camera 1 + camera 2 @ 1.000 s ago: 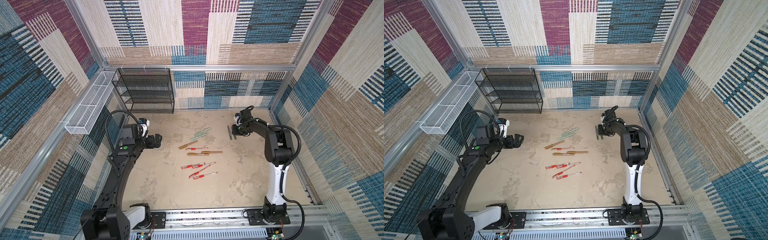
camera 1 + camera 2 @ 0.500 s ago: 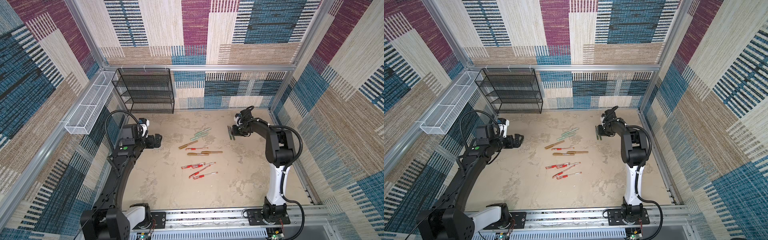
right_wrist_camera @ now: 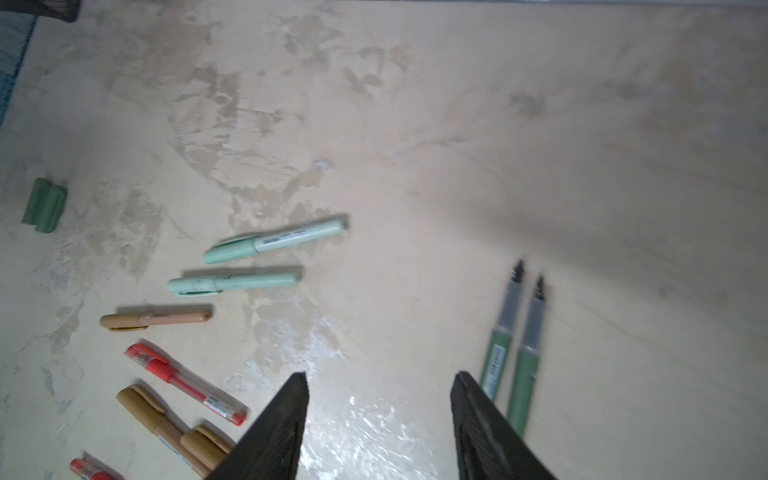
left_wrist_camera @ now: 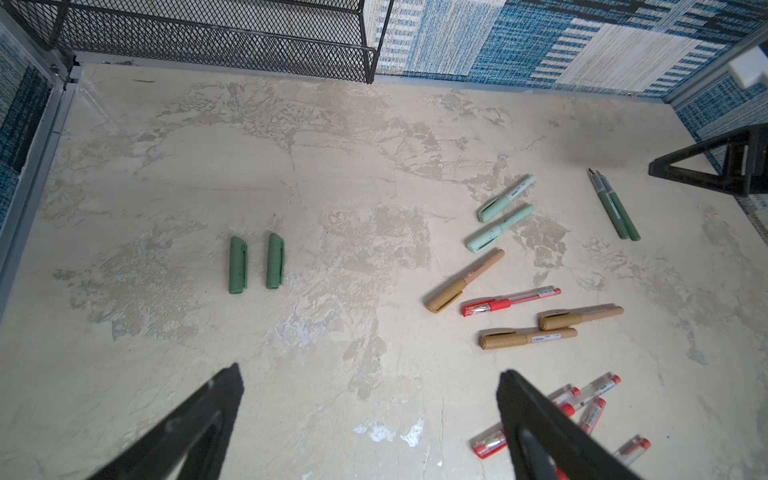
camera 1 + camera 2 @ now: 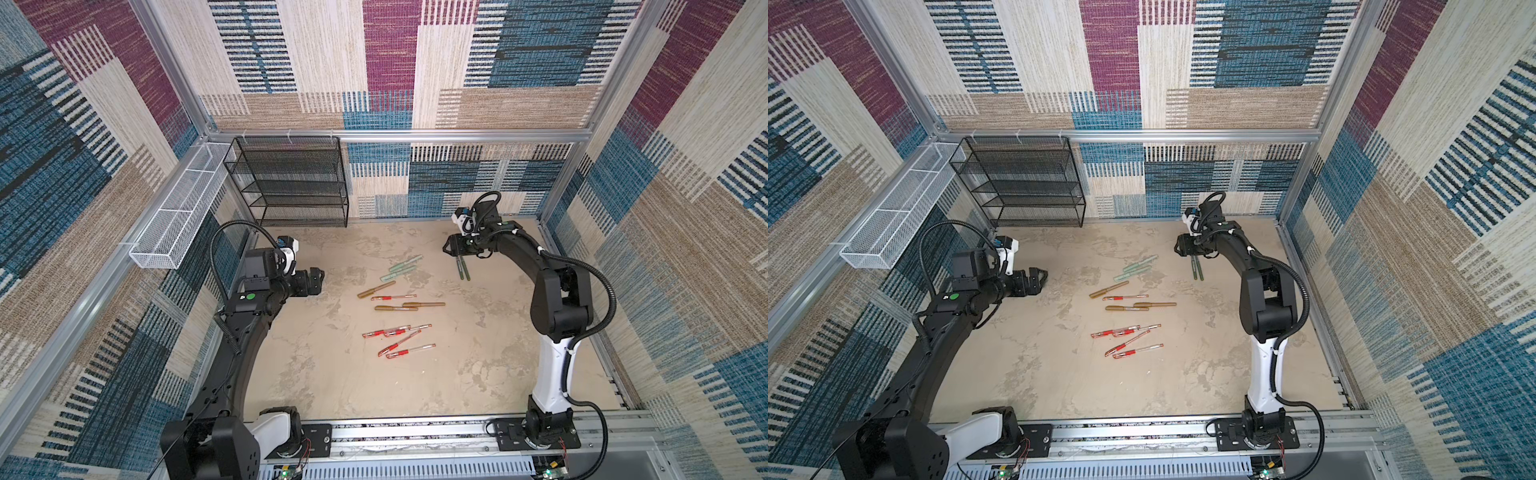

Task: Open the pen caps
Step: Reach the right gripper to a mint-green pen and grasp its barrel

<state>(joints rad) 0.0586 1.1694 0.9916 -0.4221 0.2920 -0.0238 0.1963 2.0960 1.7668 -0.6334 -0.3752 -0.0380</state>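
Two loose dark green pen caps [image 4: 238, 265] [image 4: 275, 260] lie side by side ahead of my open left gripper [image 4: 370, 372]. Two uncapped dark green pen bodies [image 3: 515, 345] [image 5: 463, 268] lie parallel beside my right gripper [image 3: 380, 376] [image 5: 449, 248], whose jaws stand apart with nothing between them. At mid-table, two mint pens [image 4: 505, 199], three gold pens [image 4: 525, 338] and several red pens [image 5: 399, 332] all wear their caps. In both top views the left gripper [image 5: 1040, 276] hovers left of the pens.
A black mesh shelf rack [image 5: 291, 183] stands at the back left and a white wire basket [image 5: 174, 224] hangs on the left wall. Patterned walls close in the beige table [image 5: 332, 386] on three sides, and a metal rail [image 5: 415, 432] runs along the front.
The right gripper's jaws have opened, and the dark green pen body now lies free on the table beside the other one. The left arm has not moved.
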